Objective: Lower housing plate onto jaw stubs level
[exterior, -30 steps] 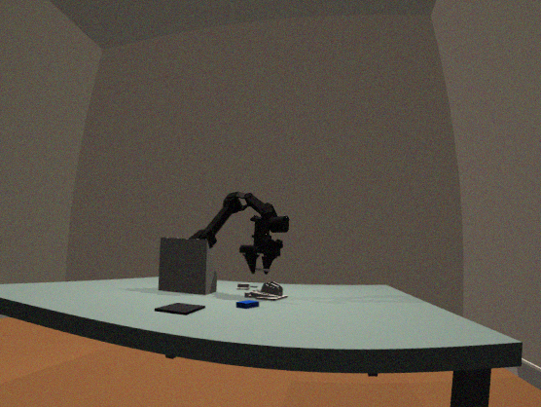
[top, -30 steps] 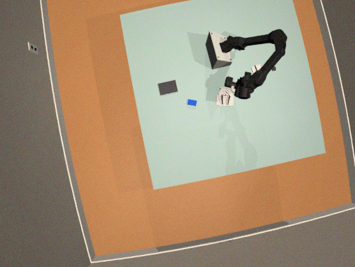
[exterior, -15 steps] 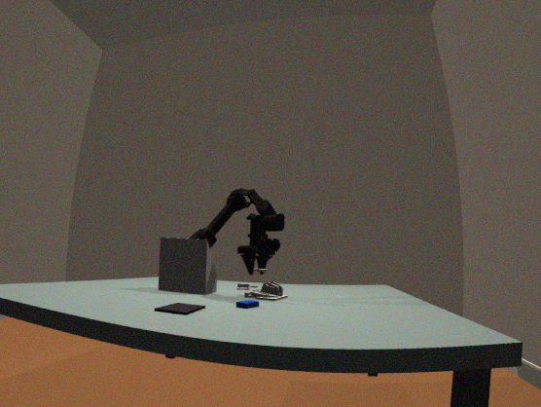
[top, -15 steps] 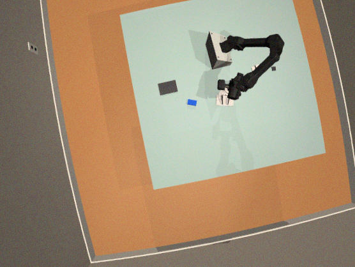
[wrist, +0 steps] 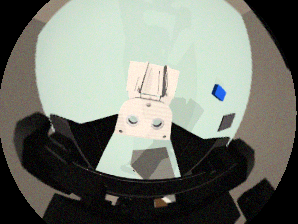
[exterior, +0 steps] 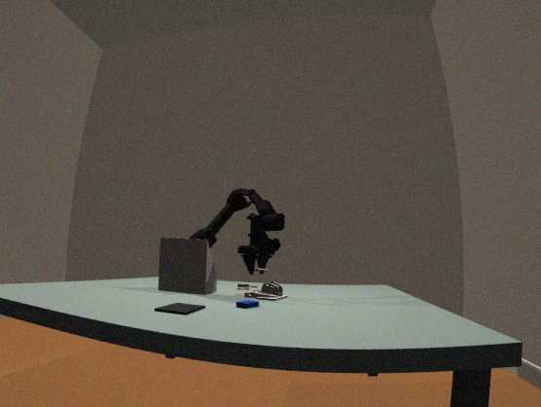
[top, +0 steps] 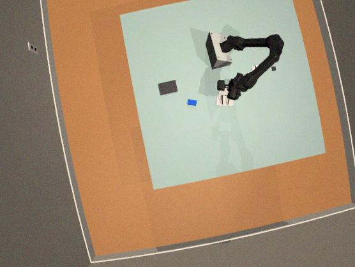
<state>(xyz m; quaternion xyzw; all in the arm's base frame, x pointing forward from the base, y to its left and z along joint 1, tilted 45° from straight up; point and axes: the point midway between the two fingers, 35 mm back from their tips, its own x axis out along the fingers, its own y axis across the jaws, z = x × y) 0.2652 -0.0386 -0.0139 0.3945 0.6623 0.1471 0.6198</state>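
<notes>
The housing plate (wrist: pixel 145 130) (exterior: pixel 262 269) is pale, with two round holes and small corner holes. My gripper (wrist: pixel 144 120) (exterior: pixel 257 271) is shut on its opposite edges and holds it roughly level, well above the table. The pale base (top: pixel 219 103) (wrist: pixel 136 70) lies on the table with the two jaws (wrist: pixel 152 82) (exterior: pixel 271 289) on it. In the wrist view the jaws show just beyond the plate's far edge, and the plate covers the near part of the base. The jaw stubs cannot be made out. In the top view the gripper hides part of the base.
A blue block (top: pixel 191 102) (exterior: pixel 247 304) (wrist: pixel 218 92) lies beside the base. A dark flat pad (top: pixel 167 87) (exterior: pixel 180 309) (wrist: pixel 226 122) lies farther off. A small pale piece (top: pixel 255 67) (exterior: pixel 243 286) and a small dark square (top: pixel 273 68) lie behind. The arm stands on a grey box (exterior: pixel 184 265).
</notes>
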